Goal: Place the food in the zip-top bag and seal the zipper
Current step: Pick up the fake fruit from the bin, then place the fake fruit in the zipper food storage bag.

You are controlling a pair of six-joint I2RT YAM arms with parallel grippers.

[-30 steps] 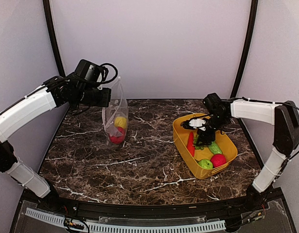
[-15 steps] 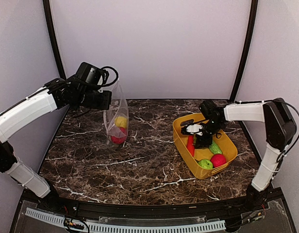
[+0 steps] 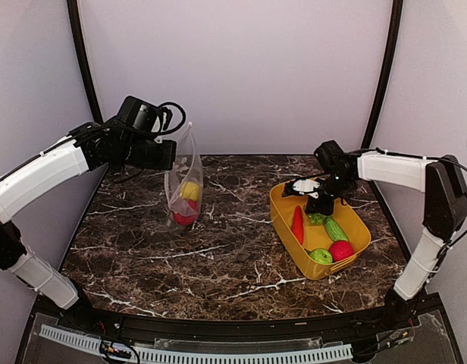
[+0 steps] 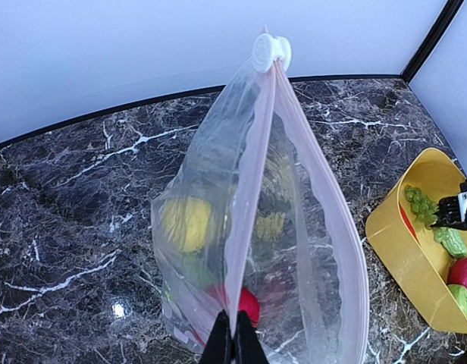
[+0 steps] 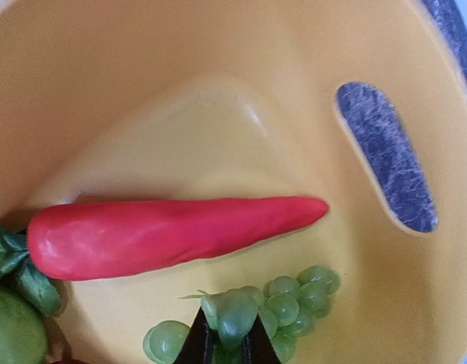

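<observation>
The zip-top bag (image 3: 182, 189) hangs upright over the table's back left, its mouth gaping. My left gripper (image 3: 169, 154) is shut on one side of its pink zipper (image 4: 252, 189), fingertips pinched at the strip (image 4: 233, 345). A white slider (image 4: 270, 51) sits at the far end. Inside lie a yellow piece (image 4: 186, 224) and a red piece (image 4: 249, 303). My right gripper (image 5: 227, 341) is down in the yellow tub (image 3: 279, 216), shut on a green grape bunch (image 5: 294, 299). I cannot tell whether the bunch is off the tub floor.
A red chili (image 5: 165, 235) lies beside the grapes in the tub. A green cucumber-like piece (image 3: 336, 230), a red apple (image 3: 340, 249) and a green apple (image 3: 321, 256) fill its near end. The tub wall has a handle slot (image 5: 385, 155). Dark marble table (image 3: 233, 243) spans between bag and tub.
My right gripper has shut on the grape bunch and shifted slightly toward the tub's far end. The left arm and bag have stayed where they were.
</observation>
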